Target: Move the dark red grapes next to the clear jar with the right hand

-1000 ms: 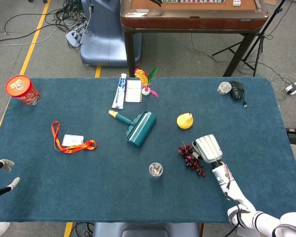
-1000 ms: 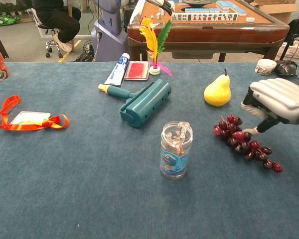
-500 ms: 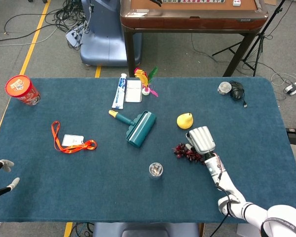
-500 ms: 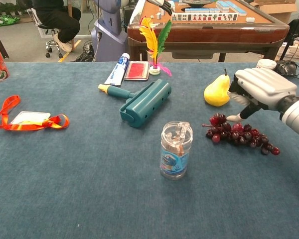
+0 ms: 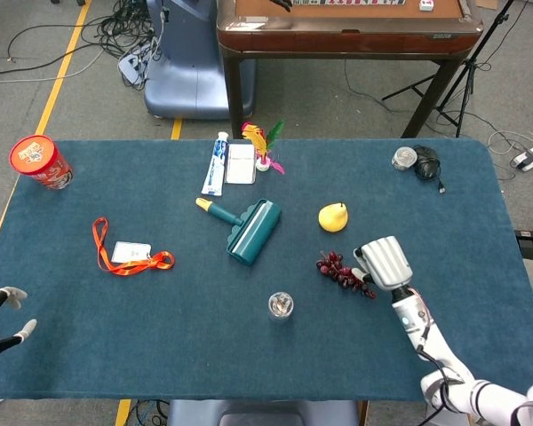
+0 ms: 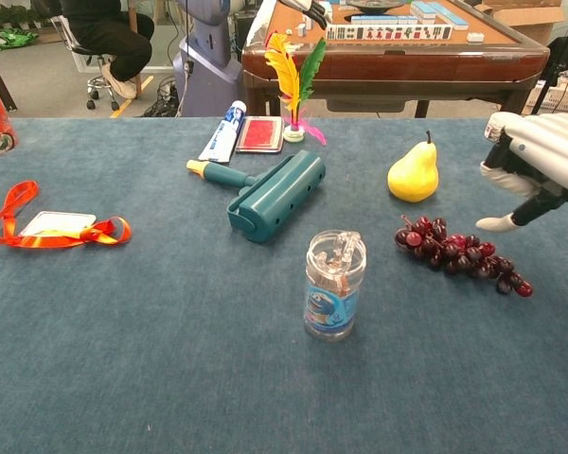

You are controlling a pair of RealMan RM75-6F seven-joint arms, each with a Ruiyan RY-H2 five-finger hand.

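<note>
The dark red grapes (image 5: 342, 273) (image 6: 459, 255) lie flat on the blue table, stem end toward the clear jar (image 5: 281, 306) (image 6: 335, 284), with a gap of cloth between them. My right hand (image 5: 386, 264) (image 6: 540, 165) hovers just right of the bunch. Its fingers are curved and apart and hold nothing; it is clear of the grapes in the chest view. My left hand (image 5: 2, 312) hovers above the table's near left edge with its fingers spread and empty.
A yellow pear (image 5: 333, 216) (image 6: 414, 172) stands just beyond the grapes. A teal lint roller (image 5: 253, 231) lies behind the jar. An orange lanyard with a card (image 5: 129, 256), a red cup (image 5: 40, 161), toothpaste (image 5: 215, 164) and a feather shuttlecock (image 5: 264, 146) sit farther off.
The grapes slid away from the table's near edge and turned to lie crosswise. The right hand, which was on them, has let go and drawn back to the right.
</note>
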